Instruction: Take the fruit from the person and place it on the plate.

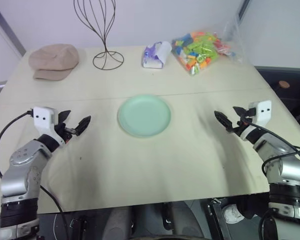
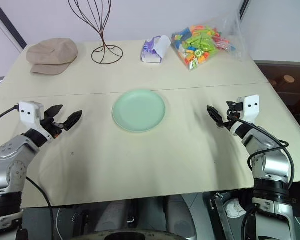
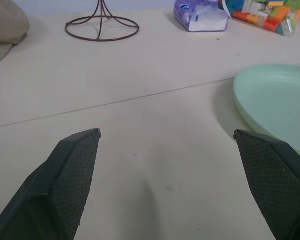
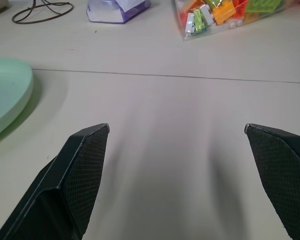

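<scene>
**Waiting on a fruit handoff, and here's what's worrying me**

So I'm hovering both arms over the tabletop right now. My left end effector is sitting with its fingers spread wide and holding nothing, and my right end effector is doing the same on the other side, jaws apart and empty. The plate is lying flat between them, bare, a bit nearer the left one.

The fruit and the person aren't anywhere I'm seeing yet, so I'm basically guessing where the handoff is coming from. That's risk number one: if the hand is coming in from the far edge, I'm reaching across the wire stand, the tissue pack and the bag of blocks, and any of those could be getting knocked over on the way.

Risk two: a round, smooth fruit between two narrow fingers is probably going to be slippery. If I'm closing off-centre, it's likely squirting out and rolling across the tabletop, maybe off the edge.

Risk three: the plate rim is looking shallow, so letting go from too high or off to one side could mean the fruit is rolling straight off. The cap is sitting well out of the way, at least.
</scene>
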`<control>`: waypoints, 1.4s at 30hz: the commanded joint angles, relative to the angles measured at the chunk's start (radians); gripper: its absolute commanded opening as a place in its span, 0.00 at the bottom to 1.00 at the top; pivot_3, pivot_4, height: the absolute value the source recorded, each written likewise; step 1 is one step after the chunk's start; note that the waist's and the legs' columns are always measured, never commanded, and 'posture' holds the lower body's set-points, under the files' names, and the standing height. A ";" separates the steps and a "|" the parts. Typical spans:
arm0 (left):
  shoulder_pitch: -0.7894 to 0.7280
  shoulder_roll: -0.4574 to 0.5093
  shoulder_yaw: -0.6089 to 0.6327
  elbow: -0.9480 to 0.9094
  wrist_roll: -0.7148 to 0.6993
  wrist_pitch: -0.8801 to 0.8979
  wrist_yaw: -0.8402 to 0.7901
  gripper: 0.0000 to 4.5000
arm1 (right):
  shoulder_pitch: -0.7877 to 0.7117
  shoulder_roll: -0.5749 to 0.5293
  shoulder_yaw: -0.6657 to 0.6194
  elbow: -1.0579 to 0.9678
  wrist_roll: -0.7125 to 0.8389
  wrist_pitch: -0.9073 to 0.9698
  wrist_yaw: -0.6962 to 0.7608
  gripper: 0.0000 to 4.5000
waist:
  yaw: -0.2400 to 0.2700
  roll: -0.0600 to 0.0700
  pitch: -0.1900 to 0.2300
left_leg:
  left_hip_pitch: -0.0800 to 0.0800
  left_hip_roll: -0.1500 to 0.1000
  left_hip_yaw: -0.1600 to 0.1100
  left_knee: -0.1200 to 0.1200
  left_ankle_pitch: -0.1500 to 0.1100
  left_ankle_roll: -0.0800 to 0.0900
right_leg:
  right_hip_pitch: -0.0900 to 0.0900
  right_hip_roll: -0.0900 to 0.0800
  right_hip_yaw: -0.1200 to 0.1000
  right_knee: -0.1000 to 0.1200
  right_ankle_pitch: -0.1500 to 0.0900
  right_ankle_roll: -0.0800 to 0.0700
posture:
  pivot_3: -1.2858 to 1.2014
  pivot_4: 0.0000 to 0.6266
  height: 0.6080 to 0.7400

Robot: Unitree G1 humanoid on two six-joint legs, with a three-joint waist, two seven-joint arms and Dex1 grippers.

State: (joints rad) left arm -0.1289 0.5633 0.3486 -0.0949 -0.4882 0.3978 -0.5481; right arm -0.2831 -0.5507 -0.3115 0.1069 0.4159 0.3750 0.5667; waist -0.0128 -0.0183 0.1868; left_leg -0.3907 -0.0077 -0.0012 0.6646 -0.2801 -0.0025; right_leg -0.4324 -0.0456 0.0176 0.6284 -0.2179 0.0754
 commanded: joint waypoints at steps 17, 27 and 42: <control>0.004 0.017 0.034 -0.028 0.003 -0.038 0.000 1.00 | -0.037 0.007 0.003 0.007 -0.002 -0.030 0.002 0.99 | 0.000 0.000 0.000 | 0.000 0.000 0.000 0.000 0.000 0.000 | 0.000 0.000 0.000 0.000 0.000 0.000 | 0.52 0.24 1.00; 0.015 0.014 0.038 -0.036 0.004 -0.040 0.003 1.00 | -0.039 0.004 0.002 0.010 -0.006 -0.030 0.007 0.99 | 0.000 0.000 0.000 | 0.000 0.000 0.000 0.000 0.000 0.000 | 0.000 0.000 0.000 0.000 0.000 0.000 | 0.52 0.24 1.00; 0.002 0.016 0.035 -0.022 0.013 -0.044 -0.011 1.00 | -0.032 0.005 -0.001 0.006 -0.007 -0.033 0.002 0.99 | 0.000 0.000 0.000 | 0.000 0.000 0.000 0.000 0.000 0.000 | 0.000 0.000 0.000 0.000 0.000 0.000 | 0.52 0.24 1.00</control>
State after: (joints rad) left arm -0.1145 0.5653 0.3676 -0.0947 -0.4779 0.3780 -0.5559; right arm -0.3027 -0.5438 -0.3003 0.1292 0.4065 0.3643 0.5686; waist -0.0129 -0.0183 0.1867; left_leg -0.3906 -0.0077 -0.0012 0.6647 -0.2801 -0.0025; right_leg -0.4324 -0.0458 0.0177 0.6286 -0.2179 0.0754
